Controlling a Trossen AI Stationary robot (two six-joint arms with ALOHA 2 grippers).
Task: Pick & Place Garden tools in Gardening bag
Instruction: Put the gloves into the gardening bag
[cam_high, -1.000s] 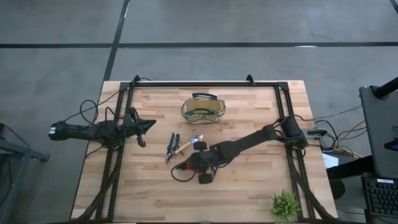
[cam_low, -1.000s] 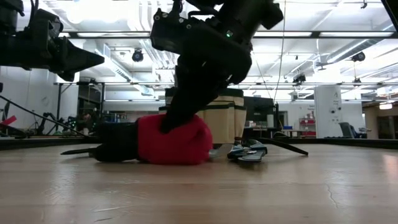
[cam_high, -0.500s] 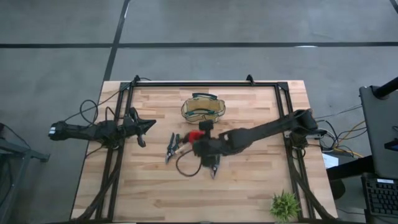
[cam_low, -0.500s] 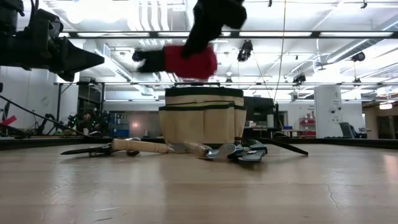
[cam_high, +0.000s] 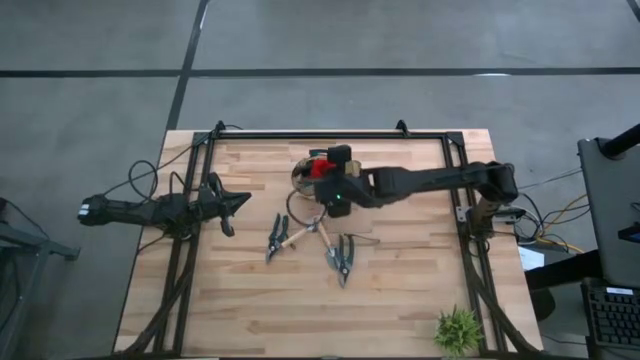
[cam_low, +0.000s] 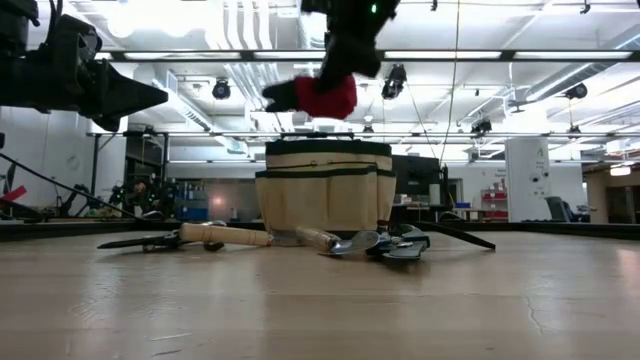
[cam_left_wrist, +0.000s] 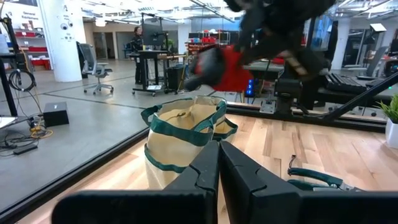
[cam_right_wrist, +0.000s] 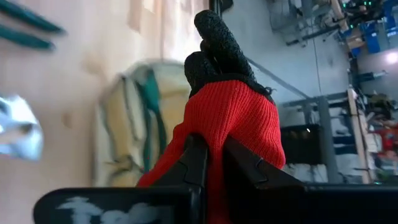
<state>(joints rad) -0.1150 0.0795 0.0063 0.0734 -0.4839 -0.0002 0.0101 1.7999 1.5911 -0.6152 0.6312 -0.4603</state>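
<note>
High view: right tool (cam_high: 322, 168) holds red glove (cam_high: 318, 166) over gardening bag (cam_high: 303, 180).

The glove (cam_right_wrist: 233, 121) is red knit with black textured fingertips. The gardening bag (cam_left_wrist: 180, 146) is tan fabric with dark green trim and handles; in the low view the green runs as bands around it. The counter (cam_high: 400, 290) is light wood in pale planks, framed by black rails. The trowels (cam_low: 225, 235) have light wooden handles and silver blades. The pruning shears (cam_high: 341, 260) are dark-handled. At about 5 o'clock on the counter, the plant (cam_high: 458, 328) is bright green.
</note>
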